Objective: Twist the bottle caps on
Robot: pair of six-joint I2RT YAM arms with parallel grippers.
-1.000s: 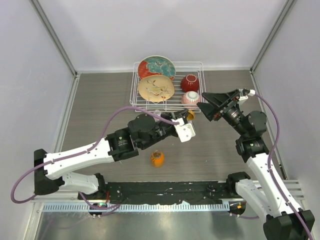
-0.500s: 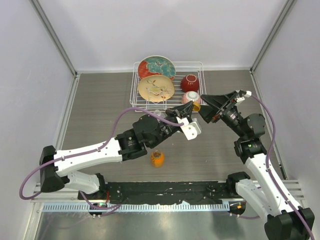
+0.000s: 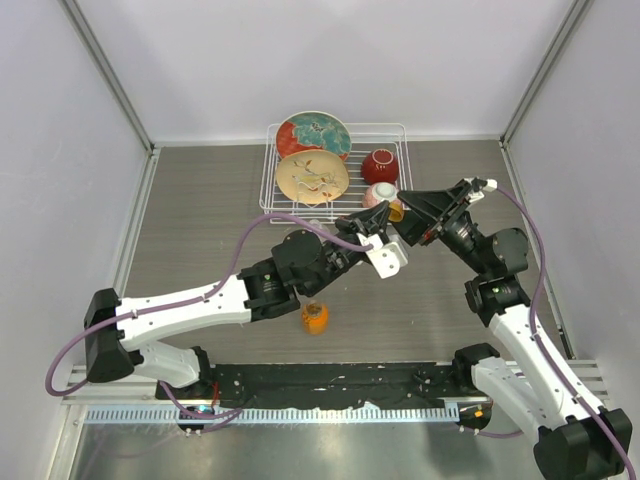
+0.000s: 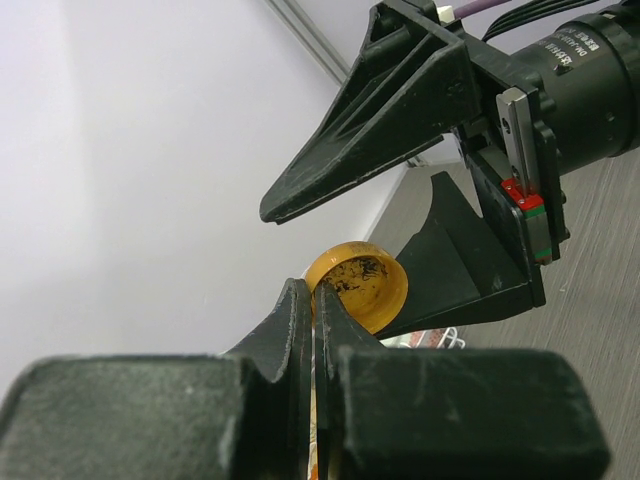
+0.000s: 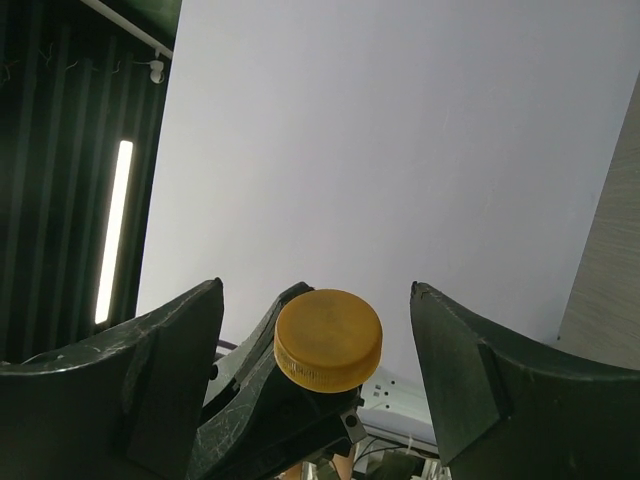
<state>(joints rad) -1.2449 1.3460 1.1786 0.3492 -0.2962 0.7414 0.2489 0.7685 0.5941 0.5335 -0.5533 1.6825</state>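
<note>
Top view: the orange cap (image 3: 396, 211) is sitting between the fingertips of both grippers, only partly covered. The clear bottle (image 3: 316, 227), well left of the cap, is hiding almost entirely beneath the left arm (image 3: 200, 305), and its label is coming out too small to read. The orange bottle (image 3: 314, 318) is below-left of the cap. The arm's edge is overlapping its far side, and it's looking too small to tell what's on the neck. The pink bowl (image 3: 378, 194), just up-left of the cap, is getting partly covered.

Left wrist view: the left gripper (image 4: 313, 295) fingers are blurring out near the lens and covering the cap's near rim.

Right wrist view: the right gripper (image 5: 315, 288) fingers are running off the bottom edge on either side of the cap, and the cap's inside is facing away.
</note>
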